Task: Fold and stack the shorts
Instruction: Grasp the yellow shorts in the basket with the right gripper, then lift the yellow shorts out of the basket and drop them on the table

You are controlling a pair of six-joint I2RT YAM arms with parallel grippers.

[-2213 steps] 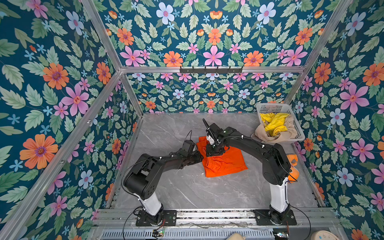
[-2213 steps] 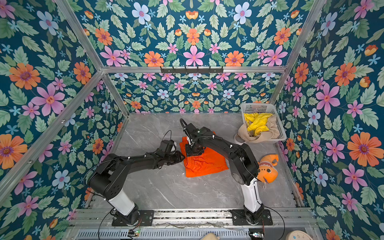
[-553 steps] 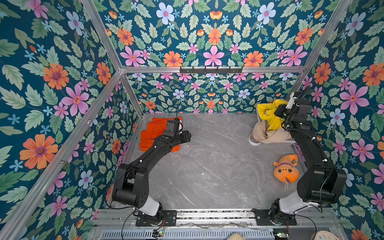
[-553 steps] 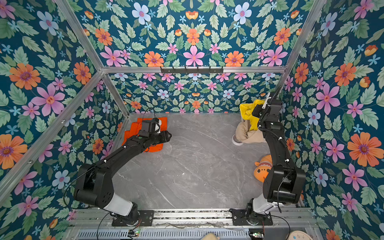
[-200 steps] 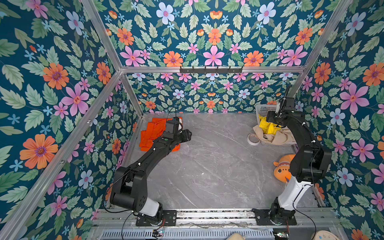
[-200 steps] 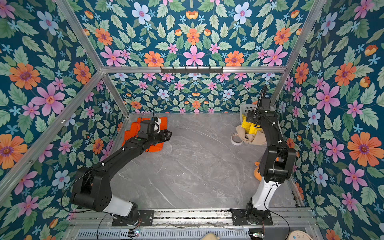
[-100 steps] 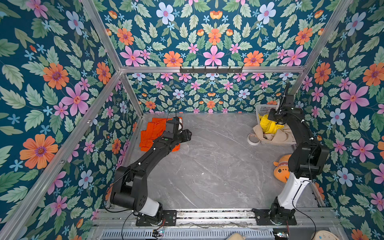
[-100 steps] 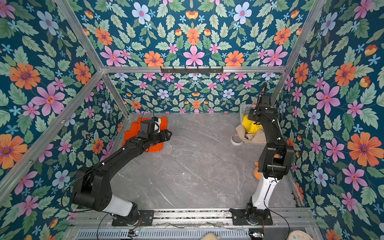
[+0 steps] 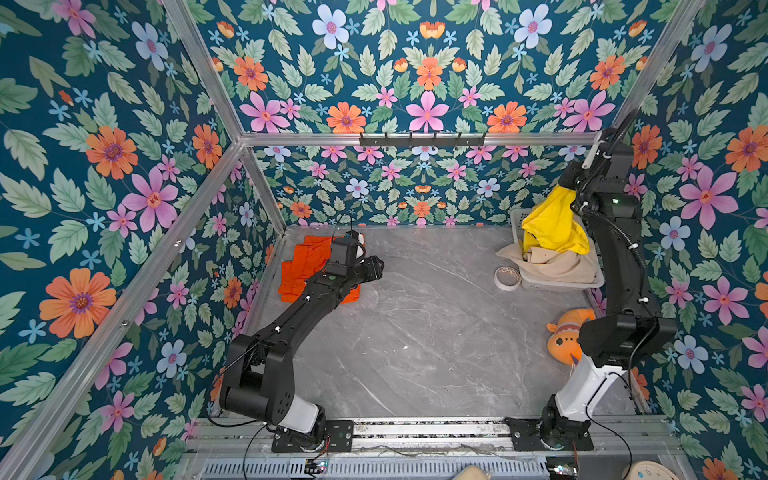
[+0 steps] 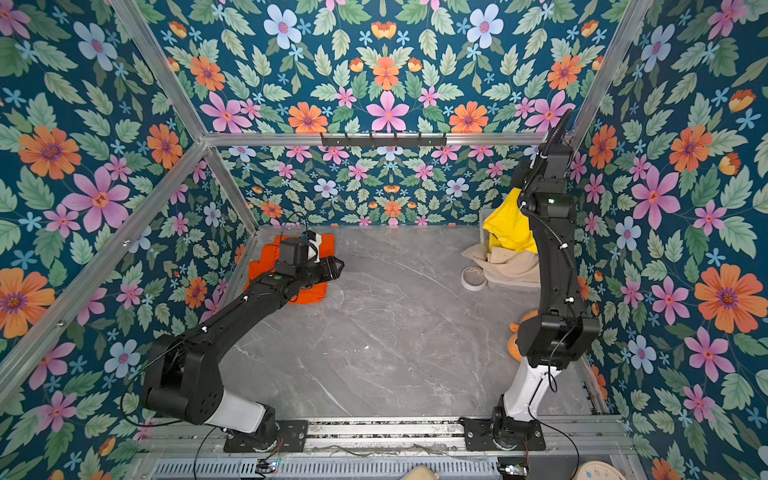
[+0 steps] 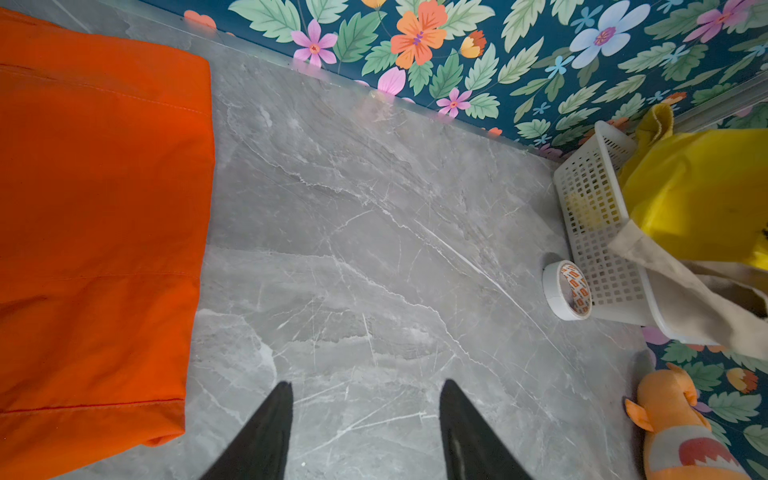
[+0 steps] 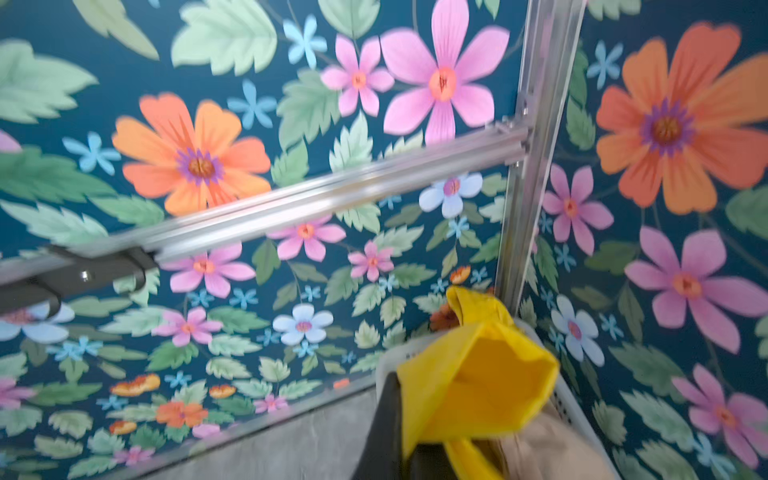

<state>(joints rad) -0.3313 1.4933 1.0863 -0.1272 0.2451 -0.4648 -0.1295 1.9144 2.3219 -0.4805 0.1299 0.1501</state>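
Yellow shorts (image 9: pixel 552 226) hung from the right gripper (image 12: pixel 407 432), jaws clenched on the fabric above the basket (image 11: pixel 598 232); the left gripper (image 11: pixel 365 415) stood half open, empty, beside the orange shorts (image 11: pixel 95 228).

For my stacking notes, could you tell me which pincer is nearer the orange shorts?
Left. The left pincer sits open just beside the orange shorts; the right pincer is across the table, gripping the yellow shorts.

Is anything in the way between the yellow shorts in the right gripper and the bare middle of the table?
Only a tape roll, lying on the table beside the basket, toward the middle. The yellow shorts hang from the right gripper above the basket; carried high, they should probably clear it.
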